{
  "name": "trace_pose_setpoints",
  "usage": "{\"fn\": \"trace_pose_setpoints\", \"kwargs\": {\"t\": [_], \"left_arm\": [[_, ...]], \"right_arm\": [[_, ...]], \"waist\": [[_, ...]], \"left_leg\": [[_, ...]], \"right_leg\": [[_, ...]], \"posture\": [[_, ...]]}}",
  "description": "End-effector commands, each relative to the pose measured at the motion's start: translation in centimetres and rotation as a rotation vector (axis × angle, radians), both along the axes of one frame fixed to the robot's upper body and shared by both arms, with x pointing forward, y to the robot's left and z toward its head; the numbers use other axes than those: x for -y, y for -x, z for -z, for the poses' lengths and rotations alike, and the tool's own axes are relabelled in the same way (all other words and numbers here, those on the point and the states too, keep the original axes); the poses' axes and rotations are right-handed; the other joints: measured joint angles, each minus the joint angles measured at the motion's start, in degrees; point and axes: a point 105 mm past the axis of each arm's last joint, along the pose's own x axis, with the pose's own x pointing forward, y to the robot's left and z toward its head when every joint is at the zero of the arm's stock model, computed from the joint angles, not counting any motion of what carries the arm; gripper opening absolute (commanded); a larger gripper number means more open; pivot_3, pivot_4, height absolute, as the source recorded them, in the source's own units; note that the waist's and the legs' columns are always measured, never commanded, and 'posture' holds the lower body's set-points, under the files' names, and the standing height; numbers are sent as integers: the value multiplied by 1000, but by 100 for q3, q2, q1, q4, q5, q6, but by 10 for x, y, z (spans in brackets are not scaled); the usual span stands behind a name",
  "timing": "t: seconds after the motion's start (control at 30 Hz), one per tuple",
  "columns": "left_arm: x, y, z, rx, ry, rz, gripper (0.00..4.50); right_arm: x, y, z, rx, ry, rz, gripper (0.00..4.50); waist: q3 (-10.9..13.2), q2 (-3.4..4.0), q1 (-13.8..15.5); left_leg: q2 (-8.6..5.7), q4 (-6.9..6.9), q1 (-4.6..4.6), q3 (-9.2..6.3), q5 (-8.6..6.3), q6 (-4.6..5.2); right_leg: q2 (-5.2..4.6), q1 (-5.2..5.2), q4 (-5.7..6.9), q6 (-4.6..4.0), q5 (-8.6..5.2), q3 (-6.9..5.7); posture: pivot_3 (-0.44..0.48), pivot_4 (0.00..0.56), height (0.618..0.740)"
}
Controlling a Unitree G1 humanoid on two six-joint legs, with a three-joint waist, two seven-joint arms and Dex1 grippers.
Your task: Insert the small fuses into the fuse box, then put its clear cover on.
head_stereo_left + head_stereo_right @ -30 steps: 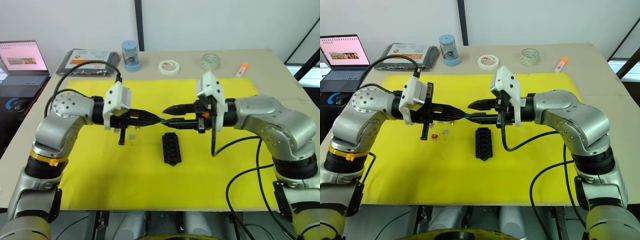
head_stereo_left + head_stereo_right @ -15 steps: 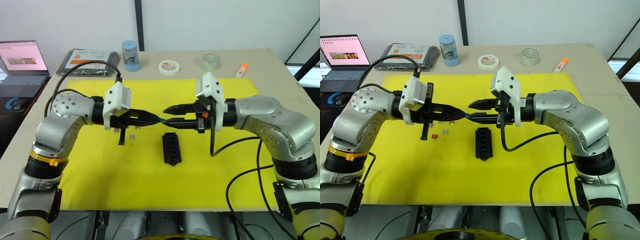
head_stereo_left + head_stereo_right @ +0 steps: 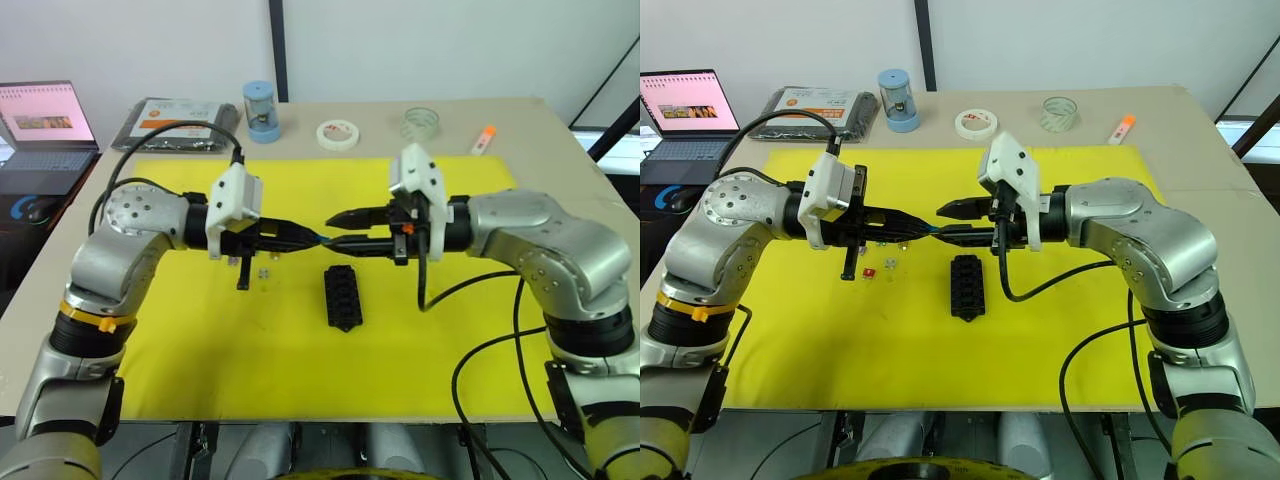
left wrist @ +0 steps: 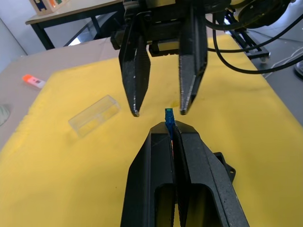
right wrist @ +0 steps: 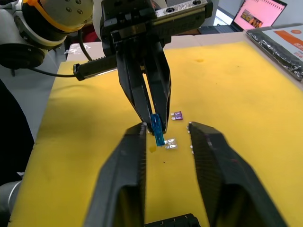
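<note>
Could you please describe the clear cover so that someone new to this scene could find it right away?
Start at the yellow mat on the table. In the left wrist view the clear cover lies flat on that mat beyond the open right gripper. It is a small, see-through oblong box shape, unlike the black slotted fuse box.

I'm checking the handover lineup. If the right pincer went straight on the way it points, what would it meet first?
Probably the teal fuse pinched at the tip of the left pincer. The right pincer is open and faces it tip to tip; depth alignment looks close but isn't certain.
</note>
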Motion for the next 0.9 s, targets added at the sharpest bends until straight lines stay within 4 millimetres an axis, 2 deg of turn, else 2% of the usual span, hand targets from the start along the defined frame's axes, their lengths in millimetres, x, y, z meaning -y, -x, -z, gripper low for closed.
{"fn": "trace_pose_setpoints", "kwargs": {"t": [0.03,0.6,0.7,0.83,0.9], "left_arm": [[1,3,-9,45,4,7,0],[0,3,-10,47,5,-3,0],[0,4,-10,47,5,-2,0],[0,4,-10,47,3,1,0],[0,3,-11,47,3,1,0]], "right_arm": [[-3,4,-12,39,-22,-20,69],[10,5,2,25,-15,-11,27],[12,5,0,29,-18,-3,644],[9,6,-5,39,-18,-4,1948],[7,5,-7,40,-18,-4,1948]], "waist": [[0,0,2],[0,0,0],[0,0,2],[0,0,3],[0,0,1]], "left_leg": [[0,0,0,0,0,0],[0,0,0,0,0,0],[0,0,0,0,0,0],[0,0,0,0,0,0],[0,0,0,0,0,0]], "right_leg": [[0,0,0,0,0,0],[0,0,0,0,0,0],[0,0,0,0,0,0],[0,1,0,0,0,0],[0,0,-1,0,0,0]], "posture": [[0,150,740],[0,150,740],[0,150,740],[0,150,740],[0,150,740]]}}
